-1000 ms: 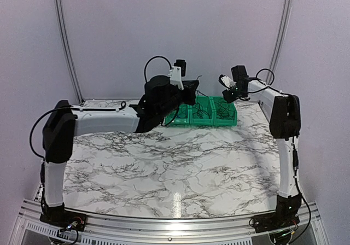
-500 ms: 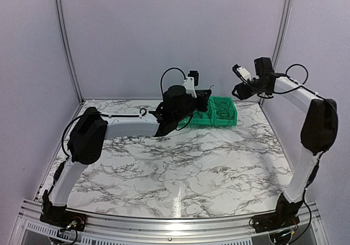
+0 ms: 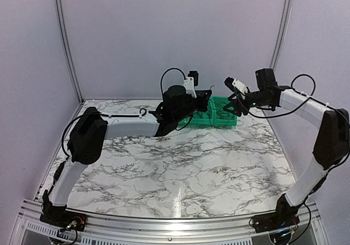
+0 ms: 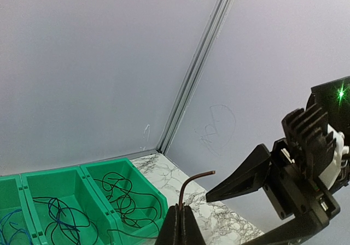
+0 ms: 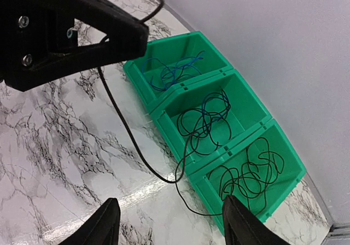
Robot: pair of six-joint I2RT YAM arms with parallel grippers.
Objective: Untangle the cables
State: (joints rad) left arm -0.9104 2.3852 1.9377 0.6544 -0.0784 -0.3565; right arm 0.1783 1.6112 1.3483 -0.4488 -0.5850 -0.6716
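Marble table (image 3: 164, 168); cable (image 4: 197, 175) in left tool (image 4: 180, 211)

One thin black cable (image 5: 127, 131) is pinched in my left pincer (image 4: 179, 213) — its bent end (image 4: 191, 178) pokes up past the tips, and the rest hangs slack toward 5 o'clock, to the front of the green bins (image 5: 167, 122). Loose loops lie inside them: blue wire (image 5: 174, 73) at 12 o'clock, a black-and-blue tangle (image 5: 206, 116) at centre, and black loops (image 5: 251, 174) at 4 o'clock.

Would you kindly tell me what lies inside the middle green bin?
Loose black and blue cables; one black strand trails out over the rim of the bin. Nothing covers them.
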